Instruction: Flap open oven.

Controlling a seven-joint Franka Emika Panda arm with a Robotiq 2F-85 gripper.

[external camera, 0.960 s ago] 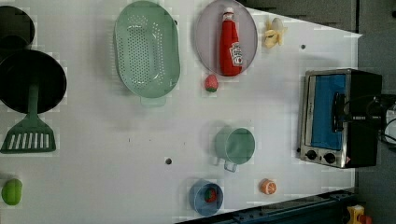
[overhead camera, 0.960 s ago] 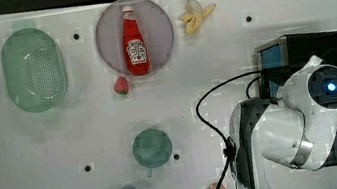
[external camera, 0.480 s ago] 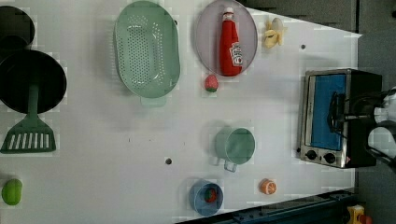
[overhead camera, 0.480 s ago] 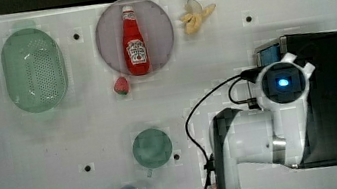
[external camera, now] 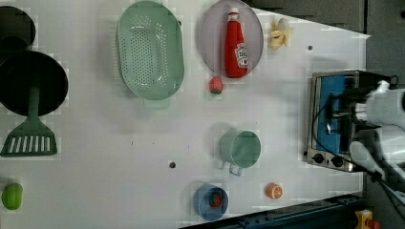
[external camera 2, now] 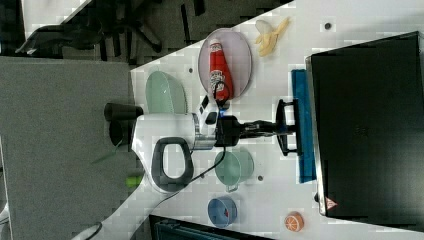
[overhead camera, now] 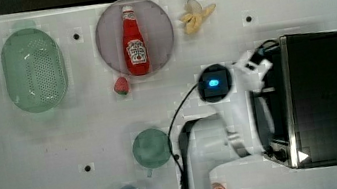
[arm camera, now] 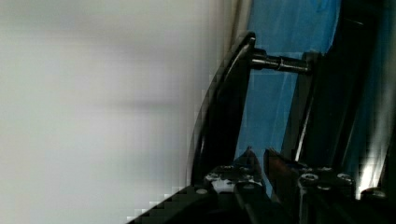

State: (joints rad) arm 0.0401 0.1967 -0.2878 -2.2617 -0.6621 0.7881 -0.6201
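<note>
Right view: the oven sits at the worktop's right end, blue door upright. The claw reaches steeply down to the door's handle, nearly closed around the bar. A green cup stands nearby.

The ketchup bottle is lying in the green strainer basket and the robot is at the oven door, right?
Not quite. The ketchup bottle lies on the round purple plate, beside the green strainer basket, as the top view shows. The rest holds: the right view shows the robot's tool at the handle of the oven door.
</note>
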